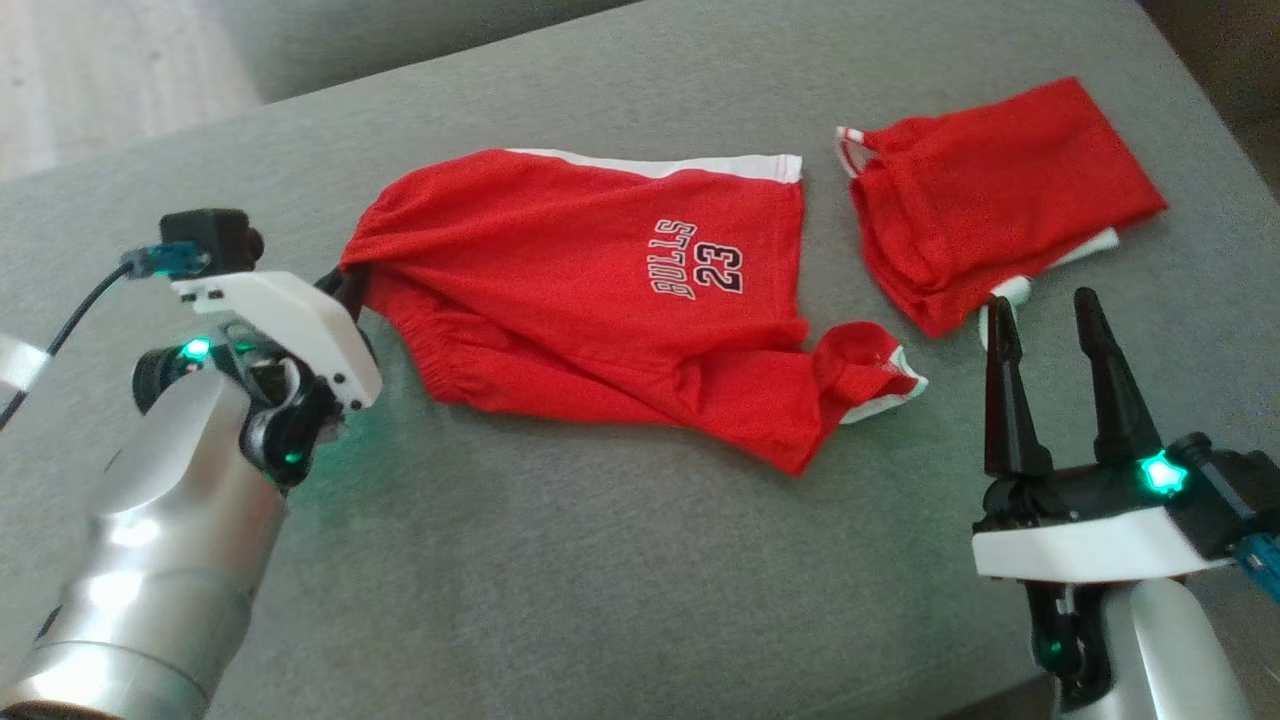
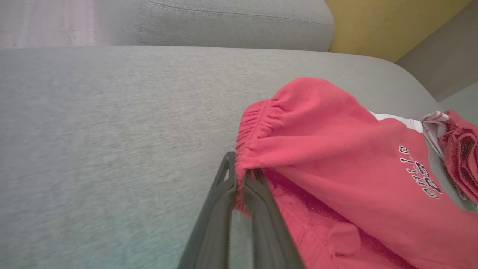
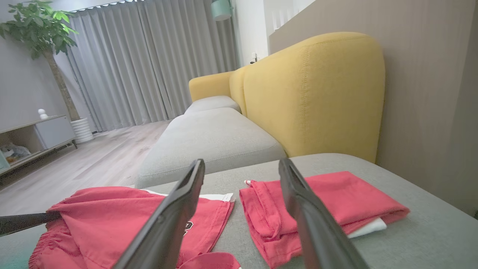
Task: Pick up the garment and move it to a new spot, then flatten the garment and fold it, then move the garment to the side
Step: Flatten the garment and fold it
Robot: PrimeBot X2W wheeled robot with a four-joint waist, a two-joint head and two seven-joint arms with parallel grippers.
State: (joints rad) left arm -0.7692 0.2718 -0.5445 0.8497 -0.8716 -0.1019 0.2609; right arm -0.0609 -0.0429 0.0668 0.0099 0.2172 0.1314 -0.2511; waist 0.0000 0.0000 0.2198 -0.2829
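Grey seat cushion [image 1: 600, 560], flat and fabric-covered, bearing a folded red cloth [image 1: 1000, 200] near its far right corner, with white trim showing at the cloth's edges. Beyond the cushion, a yellow backrest [image 3: 313, 93] stands against a beige wall [image 3: 429, 93]. A second grey cushion [image 3: 213, 138] lies along the same backrest. Farther off: pale wood floor [image 3: 93, 160], grey curtains [image 3: 149, 59] drawn shut, a leafy plant [image 3: 37, 30] in a ribbed white pot [image 3: 83, 130], and a low cabinet [image 3: 41, 132] carrying a small white object [image 3: 43, 113].
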